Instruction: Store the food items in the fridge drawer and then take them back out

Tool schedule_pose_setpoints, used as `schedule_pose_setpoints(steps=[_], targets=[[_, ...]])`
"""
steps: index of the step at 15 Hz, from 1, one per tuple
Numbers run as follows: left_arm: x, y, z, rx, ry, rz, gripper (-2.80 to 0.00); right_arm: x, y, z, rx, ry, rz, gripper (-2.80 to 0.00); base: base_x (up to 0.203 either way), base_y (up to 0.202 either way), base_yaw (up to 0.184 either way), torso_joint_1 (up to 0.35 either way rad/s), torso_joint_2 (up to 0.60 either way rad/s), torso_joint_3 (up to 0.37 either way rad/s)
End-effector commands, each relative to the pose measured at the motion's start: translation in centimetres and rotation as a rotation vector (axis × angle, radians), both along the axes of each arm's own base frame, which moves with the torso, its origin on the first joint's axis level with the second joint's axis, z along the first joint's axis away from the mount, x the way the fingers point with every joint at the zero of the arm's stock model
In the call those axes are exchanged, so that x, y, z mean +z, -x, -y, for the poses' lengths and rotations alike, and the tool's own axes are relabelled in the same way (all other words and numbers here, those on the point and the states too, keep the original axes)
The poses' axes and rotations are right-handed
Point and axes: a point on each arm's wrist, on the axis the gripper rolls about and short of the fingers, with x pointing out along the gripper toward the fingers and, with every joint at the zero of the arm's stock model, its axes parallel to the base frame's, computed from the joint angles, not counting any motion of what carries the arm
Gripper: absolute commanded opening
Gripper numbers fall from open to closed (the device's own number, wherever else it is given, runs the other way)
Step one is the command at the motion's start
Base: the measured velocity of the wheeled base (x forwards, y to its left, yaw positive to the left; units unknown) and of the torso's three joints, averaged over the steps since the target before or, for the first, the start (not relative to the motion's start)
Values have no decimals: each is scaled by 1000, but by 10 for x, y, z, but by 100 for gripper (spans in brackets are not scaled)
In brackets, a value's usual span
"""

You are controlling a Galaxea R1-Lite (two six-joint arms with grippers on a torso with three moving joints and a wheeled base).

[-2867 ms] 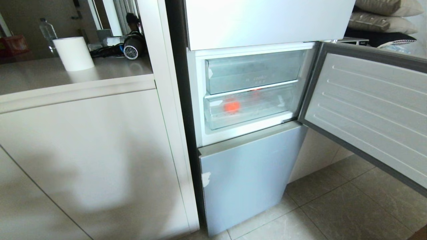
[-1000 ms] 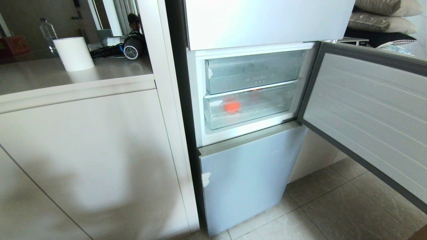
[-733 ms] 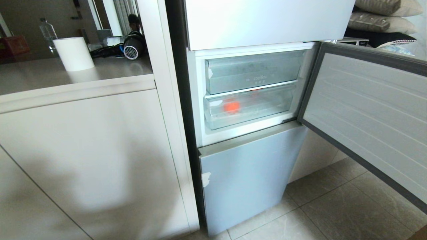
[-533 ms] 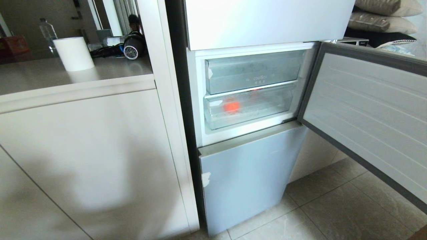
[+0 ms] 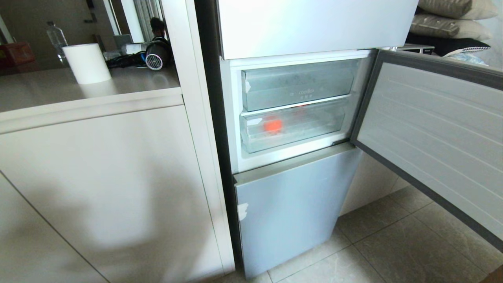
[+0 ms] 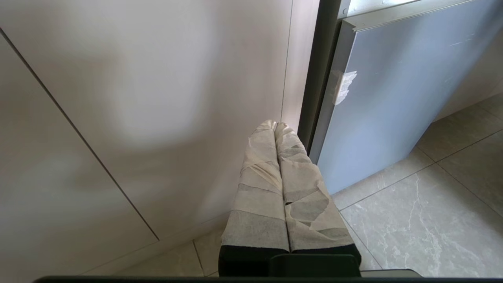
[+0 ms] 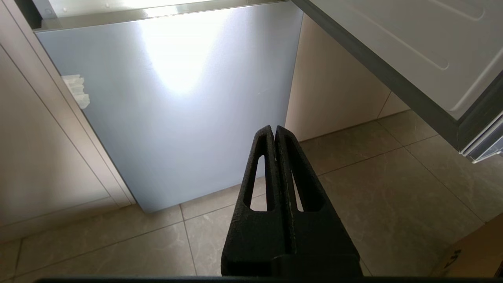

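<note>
Open fridge (image 5: 432,129), two drawers, one apple (image 5: 272,125)

**Fruit blurred behind frosted plastic**

The fruit (image 5: 272,125) shows only as a red smear through the drawer (image 5: 292,127) front; its outline cannot be made out. The open door (image 5: 432,129) runs off the head view's right edge. Print on the upper bin (image 5: 298,84) is too small to read. Neither arm appears in the head view.

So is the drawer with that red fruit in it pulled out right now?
No: the fridge drawer sits pushed in behind the open fridge door, with the red fruit showing through its frosted front.
</note>
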Motion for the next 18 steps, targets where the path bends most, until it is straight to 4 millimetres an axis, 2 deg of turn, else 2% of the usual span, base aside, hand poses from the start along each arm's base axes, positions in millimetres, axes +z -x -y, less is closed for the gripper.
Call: schedule_pose_setpoints(steps=[1, 18], targets=[[0, 0, 0, 1, 0, -2, -280, 0, 0, 0, 1, 1, -2, -280, 0, 0, 0, 0, 0, 0], [0, 0, 0, 1, 0, -3, -280, 0, 0, 0, 1, 1, 0, -280, 0, 0, 0, 0, 0, 0]])
